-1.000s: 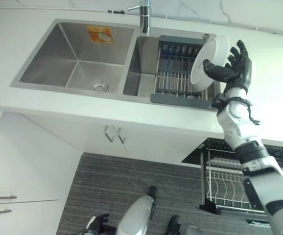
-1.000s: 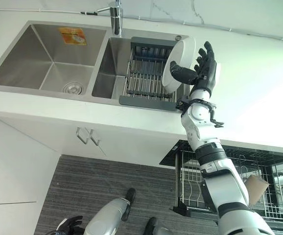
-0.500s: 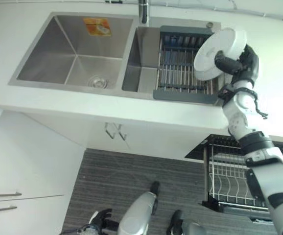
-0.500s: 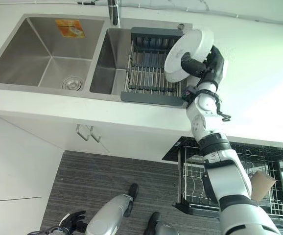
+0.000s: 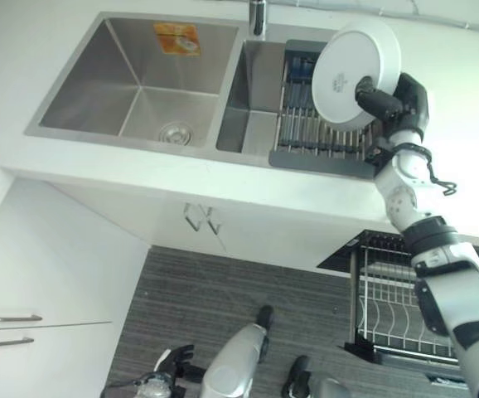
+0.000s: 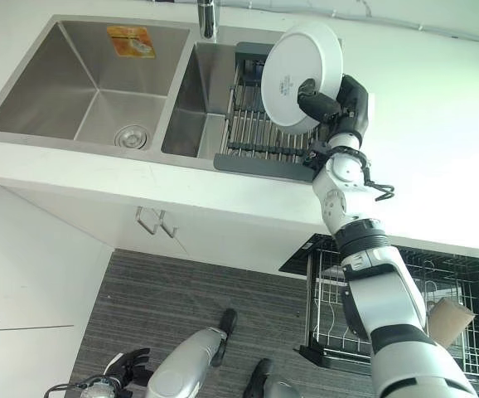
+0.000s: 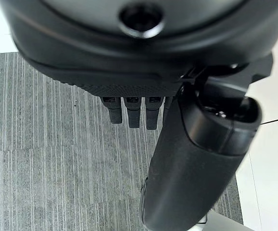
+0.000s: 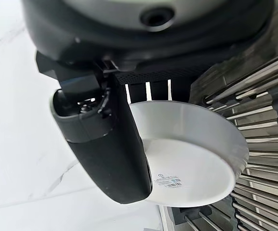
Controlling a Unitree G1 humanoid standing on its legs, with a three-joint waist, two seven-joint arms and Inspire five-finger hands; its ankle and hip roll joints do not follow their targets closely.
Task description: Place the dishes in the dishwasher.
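- Over the sink's drying rack (image 5: 322, 116), left eye view: right hand (image 5: 397, 95) at approx 1 o'clock in frame, clamped on a white plate (image 5: 351, 70). Thumb across the plate's underside, fingers behind it. Plate is tilted up, base twd the camera, clear of the rack. Double sink (image 5: 140, 91) sits at 10–11 o'clock, tap (image 5: 258, 16) at 12. Dishwasher rack (image 5: 397, 307) pulled out at 4–5 o'clock, below the counter. Left hand (image 5: 161, 383) hangs low at 7 o'clock.
- Right eye view: same scene. Plate (image 6: 299, 75) at 12–1 o'clock w/ the hand at its lower right edge; dishwasher rack at 4 o'clock, well apart from the plate.
- Left wrist view: left hand (image 7: 187, 159) over the grey floor (image 7: 47, 159), fingers straight, thumb out, holding nothing.
- Right wrist view: thumb (image 8: 107, 149) pressed on the plate's base by the small label; fingers on the far side. Rack bars show just past the plate.
- Step in hand, my read: plate picked up, carry to the dishwasher not yet begun.
- Next move calls for: swing the arm down and to the robot's right, keep the pinch firm, line the plate edge-on w/ the rack tines before letting go.
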